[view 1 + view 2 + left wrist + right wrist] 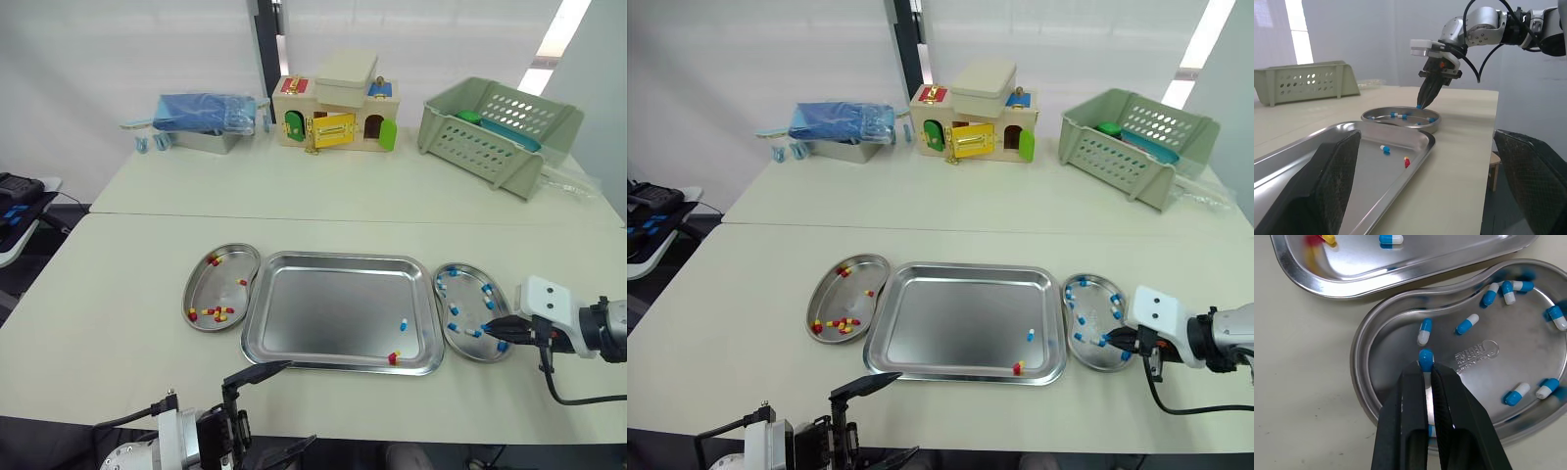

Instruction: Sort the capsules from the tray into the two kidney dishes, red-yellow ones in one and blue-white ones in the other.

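Note:
A steel tray point(323, 311) lies mid-table with one blue-white capsule point(403, 324) and one red-yellow capsule point(394, 357) near its front right corner. The left kidney dish point(199, 294) holds several red-yellow capsules. The right kidney dish point(466, 294) holds several blue-white ones. My right gripper point(1425, 369) hangs over the near part of that right dish, shut on a blue-white capsule point(1425, 358) that sticks out past its tips. My left gripper point(279, 411) is low at the table's front edge, just short of the tray, open and with nothing in it.
At the back of the table stand a green slotted basket point(500, 127), a wooden toy house point(333, 116) and a blue-covered metal box point(201, 119). A black device point(18, 201) sits off the table's left side.

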You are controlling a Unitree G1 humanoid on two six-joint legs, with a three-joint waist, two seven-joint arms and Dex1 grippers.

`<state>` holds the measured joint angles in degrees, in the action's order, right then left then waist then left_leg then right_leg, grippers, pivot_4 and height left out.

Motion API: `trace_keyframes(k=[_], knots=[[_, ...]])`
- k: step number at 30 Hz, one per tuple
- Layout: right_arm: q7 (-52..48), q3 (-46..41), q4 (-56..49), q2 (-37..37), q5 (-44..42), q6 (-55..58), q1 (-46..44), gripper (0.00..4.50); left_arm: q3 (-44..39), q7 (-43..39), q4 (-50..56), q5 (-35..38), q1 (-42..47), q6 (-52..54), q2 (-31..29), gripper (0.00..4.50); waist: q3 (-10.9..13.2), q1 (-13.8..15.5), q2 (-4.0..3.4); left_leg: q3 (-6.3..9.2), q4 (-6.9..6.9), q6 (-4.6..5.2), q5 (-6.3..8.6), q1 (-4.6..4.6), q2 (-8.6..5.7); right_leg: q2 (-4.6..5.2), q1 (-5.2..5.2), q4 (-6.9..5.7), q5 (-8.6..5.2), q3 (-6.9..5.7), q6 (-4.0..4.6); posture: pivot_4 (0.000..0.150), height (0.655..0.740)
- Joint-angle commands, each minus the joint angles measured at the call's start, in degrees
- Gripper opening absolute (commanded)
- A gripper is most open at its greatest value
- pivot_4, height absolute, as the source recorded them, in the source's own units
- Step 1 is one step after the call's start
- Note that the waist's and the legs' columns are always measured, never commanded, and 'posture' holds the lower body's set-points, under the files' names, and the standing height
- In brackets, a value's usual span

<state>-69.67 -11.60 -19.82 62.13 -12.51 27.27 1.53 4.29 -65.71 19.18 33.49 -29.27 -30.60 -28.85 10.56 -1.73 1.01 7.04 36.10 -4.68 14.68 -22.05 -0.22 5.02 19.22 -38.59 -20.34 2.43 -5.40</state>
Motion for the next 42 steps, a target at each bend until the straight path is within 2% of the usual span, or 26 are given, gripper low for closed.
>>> trace_keyframes(k=[1, 2, 4, 8, 13, 18, 23, 26, 28, 32, 35, 42], knots=[[0.49, -0.33, 0.00, 1.09, -0.11, -1.32, -0.65, 0.00, -0.01, -0.23, -0.16, -0.70, -0.42, -1.48, 0.61, 4.50, 0.00, -0.02, 0.00, 0.00, 0.00, 0.00, 0.00, 0.01, 0.00, 0.00, 0.00, 0.00, 0.00, 0.00, 0.00, 0.150, 0.7400], [0.54, -0.25, 0.11, 1.08, -0.12, -1.43, -0.74, 0.00, 0.01, -0.23, -0.21, -0.78, -0.43, -1.59, 0.73, 4.50, 0.00, -0.02, 0.00, 0.00, 0.00, 0.00, 0.00, 0.01, 0.00, 0.00, 0.00, 0.00, 0.00, 0.00, 0.00, 0.150, 0.7400], [0.52, -0.22, 0.17, 1.16, -0.31, -1.45, -0.92, 0.65, 0.04, -0.01, -0.01, -0.95, -0.61, -1.59, 0.88, 4.50, 0.00, -0.02, 0.00, 0.00, 0.00, 0.00, 0.00, 0.01, 0.00, 0.00, 0.00, 0.00, 0.00, 0.00, 0.00, 0.150, 0.7400], [0.52, -0.20, 0.58, 1.24, -0.49, -1.73, -1.34, 1.58, 0.16, 0.08, 0.11, -1.19, -0.69, -1.84, 1.06, 4.50, 0.00, -0.02, 0.00, 0.00, 0.00, 0.00, 0.00, 0.01, 0.00, 0.00, 0.00, 0.00, 0.00, 0.00, 0.00, 0.150, 0.7400], [0.65, 0.00, 1.05, 1.21, -0.48, -2.14, -1.72, 2.91, 0.10, 0.10, -0.18, -1.21, -0.42, -1.81, 1.14, 4.50, 0.00, -0.02, 0.00, 0.00, 0.00, 0.00, 0.00, 0.01, 0.00, 0.00, -0.01, -0.01, 0.00, 0.00, 0.00, 0.150, 0.7400], [0.50, -0.25, 1.22, 1.21, -0.97, -2.33, -1.56, 4.47, -0.09, 0.32, -0.50, -1.18, -0.09, -1.77, 1.28, 4.50, 0.00, -0.02, 0.00, 0.00, 0.00, 0.00, 0.00, 0.01, 0.00, 0.00, -0.01, -0.01, 0.00, 0.00, 0.00, 0.150, 0.7400], [0.52, -2.16, 1.67, -0.11, -4.40, -0.76, -2.62, 4.47, -1.02, 2.28, 0.59, -1.11, -0.17, -0.58, 1.29, 4.50, 0.00, -0.04, 0.00, 0.00, 0.01, 0.00, 0.00, 0.01, 0.00, 0.00, -0.01, -0.01, 0.00, 0.00, 0.00, 0.150, 0.7400], [0.89, -4.47, 3.03, -1.26, -7.81, 0.33, -3.63, 4.47, -3.55, 6.81, 3.82, -0.32, -0.78, 3.52, 0.03, 4.50, 0.01, -0.04, 0.02, 0.01, 0.01, 0.00, 0.00, 0.01, 0.01, 0.00, -0.02, -0.02, 0.00, 0.00, 0.00, 0.150, 0.7400], [1.21, -7.69, 5.04, -2.12, -10.59, 1.60, -3.95, 4.47, -9.10, 12.33, 6.09, 1.01, 0.78, 8.15, -1.76, 4.50, 0.04, 0.02, 0.08, 0.02, 0.01, 0.00, 0.00, 0.01, 0.00, 0.00, -0.03, -0.01, 0.00, -0.01, 0.00, 0.150, 0.7400], [1.28, -14.28, 8.03, -1.65, -13.19, 4.38, -1.24, 4.47, -22.10, 18.10, 6.58, 6.61, 3.09, 20.92, -10.44, 4.50, 0.03, 0.22, 0.06, 0.11, 0.02, 0.00, 0.00, 0.01, 0.00, -0.01, -0.04, -0.05, 0.00, -0.09, 0.00, 0.150, 0.7400], [0.81, -18.39, 9.85, -1.99, -14.33, 4.58, 0.88, 4.47, -31.22, 18.48, 3.87, 11.12, 3.06, 30.92, -17.30, 4.50, 0.04, 0.06, 0.06, 0.06, -0.01, 0.00, 0.00, 0.01, 0.00, -0.01, -0.03, 0.00, 0.00, -0.04, 0.00, 0.150, 0.7400], [2.17, -18.76, 15.52, -2.24, -11.93, -1.21, 2.27, 4.47, -42.27, 16.29, -8.90, 7.85, 6.61, 42.08, -25.99, 4.50, 0.05, -0.63, 0.00, -0.02, -0.03, 0.01, 0.00, 0.13, 0.03, -0.03, 0.00, -0.16, -0.01, 0.04, 0.01, 0.150, 0.7400]])
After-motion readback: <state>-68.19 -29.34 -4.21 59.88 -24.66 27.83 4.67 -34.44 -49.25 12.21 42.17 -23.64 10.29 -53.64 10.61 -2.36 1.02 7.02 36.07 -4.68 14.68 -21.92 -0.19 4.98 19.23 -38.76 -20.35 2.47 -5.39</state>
